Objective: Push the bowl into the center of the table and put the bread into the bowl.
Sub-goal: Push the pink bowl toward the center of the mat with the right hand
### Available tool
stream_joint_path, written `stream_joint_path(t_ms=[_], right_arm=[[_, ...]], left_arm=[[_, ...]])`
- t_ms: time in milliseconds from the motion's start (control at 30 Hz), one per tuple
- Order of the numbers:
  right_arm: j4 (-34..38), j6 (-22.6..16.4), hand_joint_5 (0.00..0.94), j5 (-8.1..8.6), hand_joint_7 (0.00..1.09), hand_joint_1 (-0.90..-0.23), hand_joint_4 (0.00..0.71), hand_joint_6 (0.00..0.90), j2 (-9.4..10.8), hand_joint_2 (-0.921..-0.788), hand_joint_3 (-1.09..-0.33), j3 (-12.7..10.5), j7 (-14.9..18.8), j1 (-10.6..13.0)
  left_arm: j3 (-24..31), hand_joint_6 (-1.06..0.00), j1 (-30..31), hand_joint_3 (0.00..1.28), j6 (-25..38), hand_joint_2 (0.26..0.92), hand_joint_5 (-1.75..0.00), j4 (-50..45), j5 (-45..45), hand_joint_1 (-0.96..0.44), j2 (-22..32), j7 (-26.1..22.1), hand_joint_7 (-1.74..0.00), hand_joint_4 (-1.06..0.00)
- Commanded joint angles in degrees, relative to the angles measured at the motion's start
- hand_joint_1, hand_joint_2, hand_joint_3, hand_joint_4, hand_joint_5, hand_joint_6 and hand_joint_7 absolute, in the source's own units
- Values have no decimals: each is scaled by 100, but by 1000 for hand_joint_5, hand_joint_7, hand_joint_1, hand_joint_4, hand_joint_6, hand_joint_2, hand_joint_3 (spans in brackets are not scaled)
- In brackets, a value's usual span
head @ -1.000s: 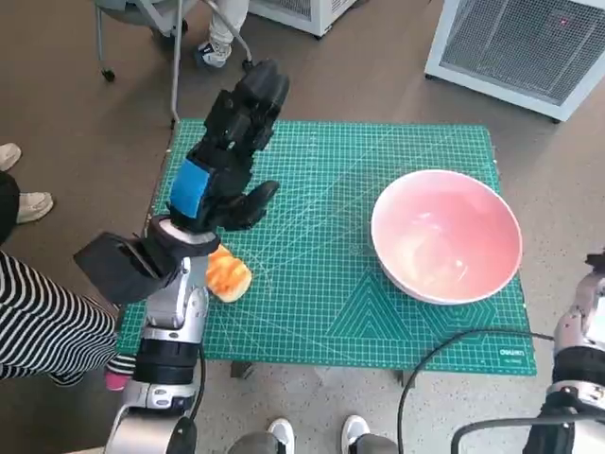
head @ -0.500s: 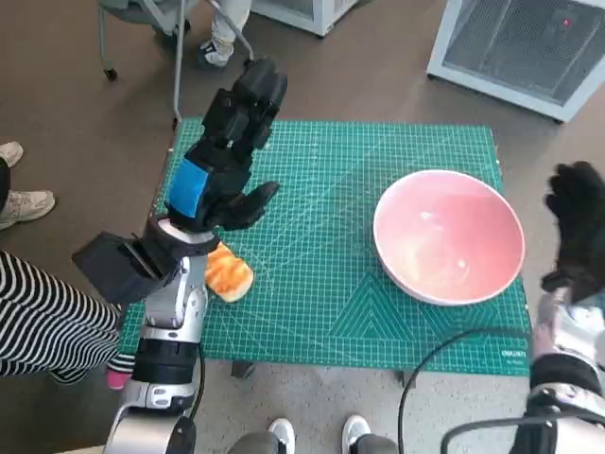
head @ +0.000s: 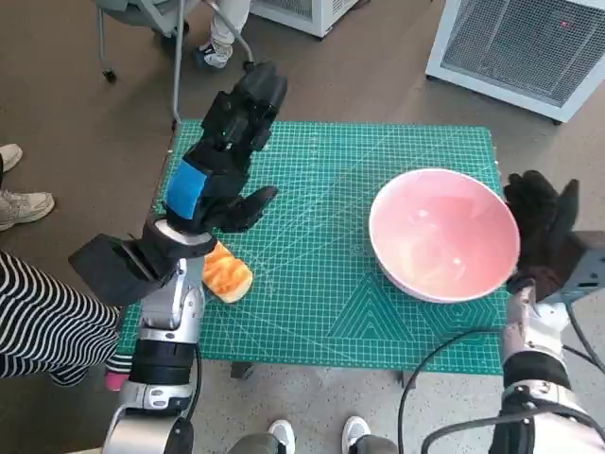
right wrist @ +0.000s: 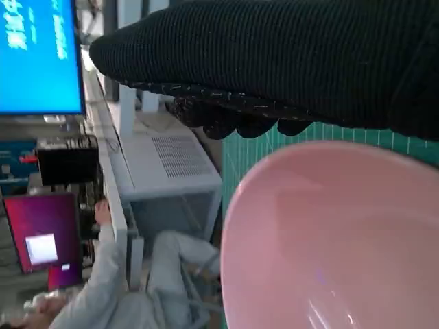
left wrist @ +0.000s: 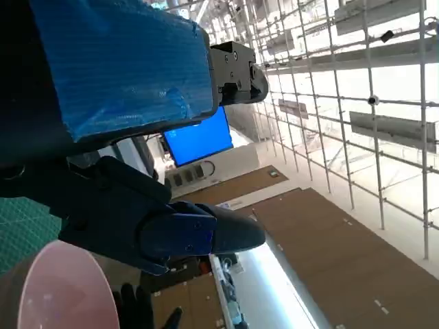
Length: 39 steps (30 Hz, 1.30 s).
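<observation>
A pink bowl stands on the right part of the green cutting mat; it also shows in the left wrist view and fills the right wrist view. My right hand, in its black glove, is raised just beside the bowl's right rim with fingers spread, holding nothing. The bread, an orange-brown roll, lies near the mat's left front edge. My left hand hovers above the mat's left side, fingers apart and empty, higher than the bread.
A person in a striped sleeve sits at the left, shoes on the floor. White appliances stand beyond the table's far right. A chair base and feet are past the far edge. Shoes show by the table's front.
My right hand has come down and moved in beside the bowl's right rim. The left hand, bowl and bread have kept their places.
</observation>
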Motion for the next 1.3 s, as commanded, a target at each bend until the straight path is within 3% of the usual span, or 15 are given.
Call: stream_joint_path(t_ms=[33, 533, 1300], right_arm=[[97, 155, 15, -38, 357, -690, 79, 44, 240, -921, -1004, 62, -6, -32], [54, 212, 15, -32, 350, -705, 99, 51, 624, -921, -999, 244, 219, -311], [100, 435, 2, 174, 349, -737, 78, 36, 1198, -921, -985, 41, 461, -804]], left_arm=[[97, 1, 99, 347, -124, 921, -7, -4, -108, -687, 75, -92, -297, -79], [176, 1, 230, 329, -214, 921, -2, -2, -87, -688, 128, -96, -293, -74], [229, -1, 375, 329, -419, 921, -6, 76, 21, -706, 171, 72, -291, -83]])
